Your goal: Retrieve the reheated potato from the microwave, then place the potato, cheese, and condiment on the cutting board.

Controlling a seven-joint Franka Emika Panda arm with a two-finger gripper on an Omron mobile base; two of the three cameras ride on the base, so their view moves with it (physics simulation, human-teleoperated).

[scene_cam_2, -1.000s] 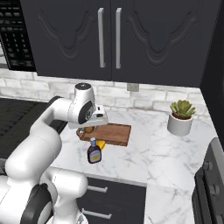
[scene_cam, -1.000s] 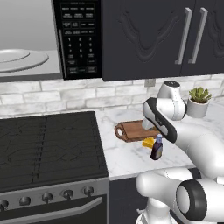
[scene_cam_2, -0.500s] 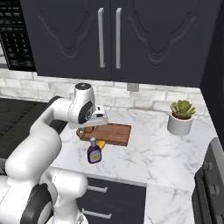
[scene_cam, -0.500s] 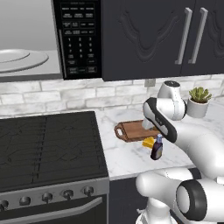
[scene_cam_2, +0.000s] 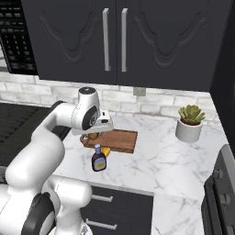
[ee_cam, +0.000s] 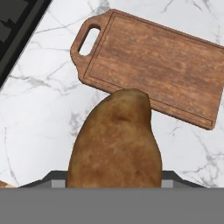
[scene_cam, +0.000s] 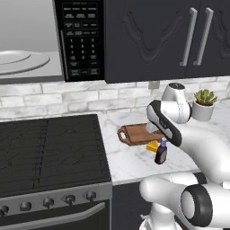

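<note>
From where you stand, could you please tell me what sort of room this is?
It looks like a home kitchen. A black stove sits beside a marble counter, a built-in microwave hangs above the stove, and dark wall cabinets run over a wooden cutting board.

Two rear views from either side, one close view from the hand

Both base cameras look forward and down over the white marble bench (scene_cam: 130, 161), sharing the reddish-brown wooden cutting board (scene_cam: 134, 133) (scene_cam_2: 120, 139); the left takes in the black stove (scene_cam: 49, 148), while the hand camera looks steeply down, near the board (ee_cam: 153, 65).
</note>
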